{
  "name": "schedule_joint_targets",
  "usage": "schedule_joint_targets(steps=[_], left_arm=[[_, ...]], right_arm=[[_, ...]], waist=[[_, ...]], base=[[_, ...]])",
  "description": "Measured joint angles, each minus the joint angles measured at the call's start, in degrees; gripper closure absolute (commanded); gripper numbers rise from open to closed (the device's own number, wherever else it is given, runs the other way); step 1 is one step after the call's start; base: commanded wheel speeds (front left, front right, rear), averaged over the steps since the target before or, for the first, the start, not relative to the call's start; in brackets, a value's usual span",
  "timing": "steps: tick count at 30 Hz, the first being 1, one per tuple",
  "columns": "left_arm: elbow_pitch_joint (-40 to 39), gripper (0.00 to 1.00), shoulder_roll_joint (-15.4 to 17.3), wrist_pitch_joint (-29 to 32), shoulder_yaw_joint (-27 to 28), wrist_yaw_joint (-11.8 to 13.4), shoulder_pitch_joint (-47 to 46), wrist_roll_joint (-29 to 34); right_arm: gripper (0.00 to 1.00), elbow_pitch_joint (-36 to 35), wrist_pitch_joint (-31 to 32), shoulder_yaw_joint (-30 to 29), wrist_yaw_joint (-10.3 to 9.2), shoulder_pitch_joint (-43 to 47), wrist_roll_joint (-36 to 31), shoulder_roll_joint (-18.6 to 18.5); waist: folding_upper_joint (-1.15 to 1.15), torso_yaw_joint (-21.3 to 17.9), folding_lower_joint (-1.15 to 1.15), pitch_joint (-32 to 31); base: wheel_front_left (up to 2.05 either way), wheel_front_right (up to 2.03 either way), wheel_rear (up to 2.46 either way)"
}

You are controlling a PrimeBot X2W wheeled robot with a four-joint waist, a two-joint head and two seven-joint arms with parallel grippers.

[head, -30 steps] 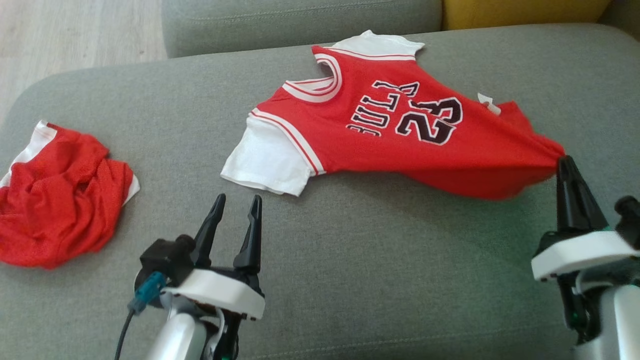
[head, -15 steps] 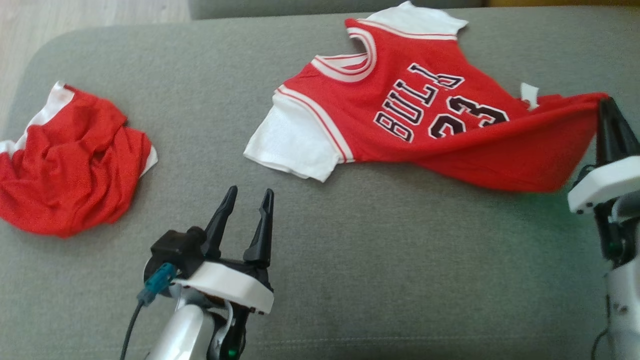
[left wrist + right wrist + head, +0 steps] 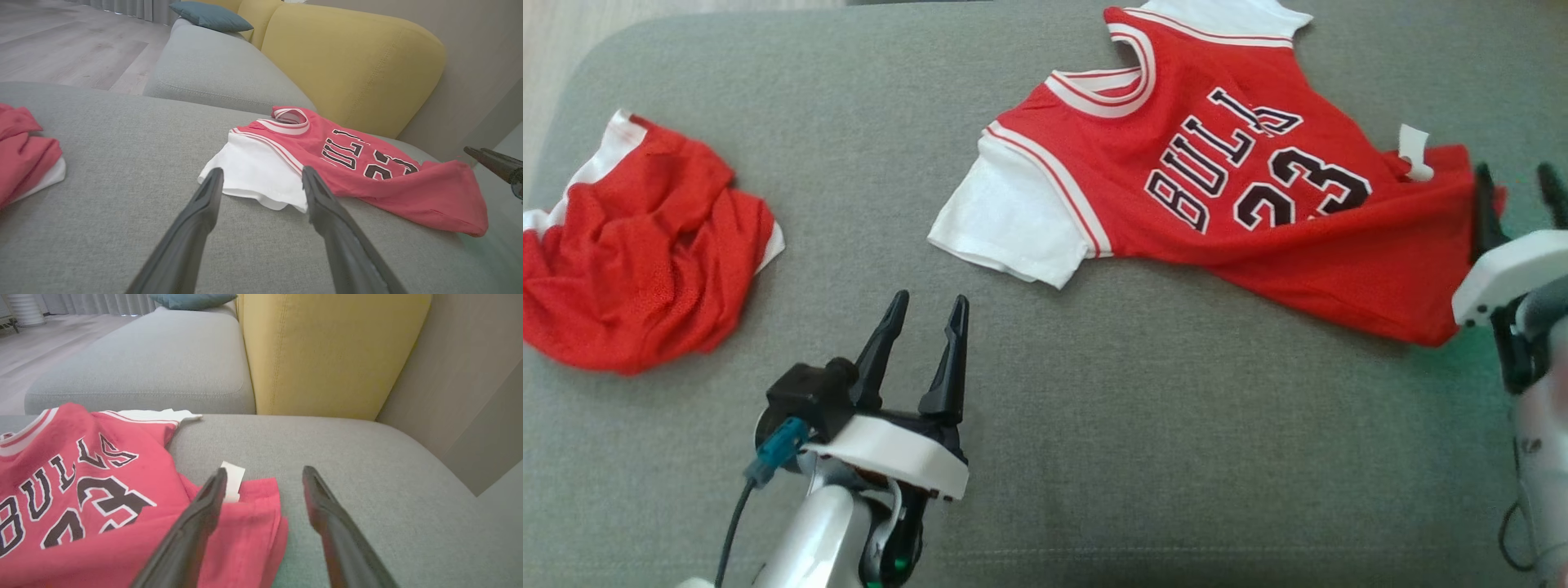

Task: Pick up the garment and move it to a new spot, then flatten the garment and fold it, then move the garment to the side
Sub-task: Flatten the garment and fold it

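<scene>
The garment is a red jersey with white sleeves and the number 23, lying face up on the grey sofa seat, collar toward the left. Its hem corner rests on the cushion at the right, rumpled, with a white tag beside it. My right gripper stands open at that hem corner, fingers apart and gripping nothing; the right wrist view shows the gripper with the hem lying loose under the left finger. My left gripper is open and empty, just short of the white sleeve.
A crumpled red and white garment lies at the seat's left end. A yellow backrest and another grey cushion stand behind. The seat's edge drops off at the right, and wood floor lies beyond the left.
My right gripper has opened and let go of the jersey's hem, which has dropped onto the cushion. The head camera has tilted down; the left gripper has stayed open.
</scene>
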Motion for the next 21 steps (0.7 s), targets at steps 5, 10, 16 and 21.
schedule_joint_targets(steps=[5, 10, 16, 21], left_arm=[[0.2, 0.0, 0.0, 0.0, 0.4, 0.0, 0.0, 0.0], [0.1, 0.0, 0.0, 0.0, 1.9, 0.1, 0.1, 0.0], [-0.3, 0.0, 0.0, 0.0, 3.4, 0.1, 0.6, 0.0], [-0.8, 0.0, 0.0, 0.0, 4.3, 0.1, 1.7, 0.1]], right_arm=[[0.0, 1.0, -5.5, 0.7, 0.0, -1.1, -0.9, 0.4], [0.0, -3.4, -9.1, 2.1, 0.0, 1.8, 1.3, 3.1], [0.0, -13.0, -10.2, 3.2, 0.0, 13.5, 4.7, 7.8], [0.0, -20.2, -10.5, 5.5, 0.0, 23.9, 6.6, 10.6]], waist=[[0.0, -1.2, 0.0, -1.0], [0.0, -2.9, 0.0, -2.5], [0.0, -5.5, 0.0, -4.5], [0.0, -7.9, 0.0, -5.5]], base=[[0.0, 0.0, 0.0], [0.0, 0.0, 0.0], [0.0, 0.0, 0.0], [0.0, 0.0, 0.0]])
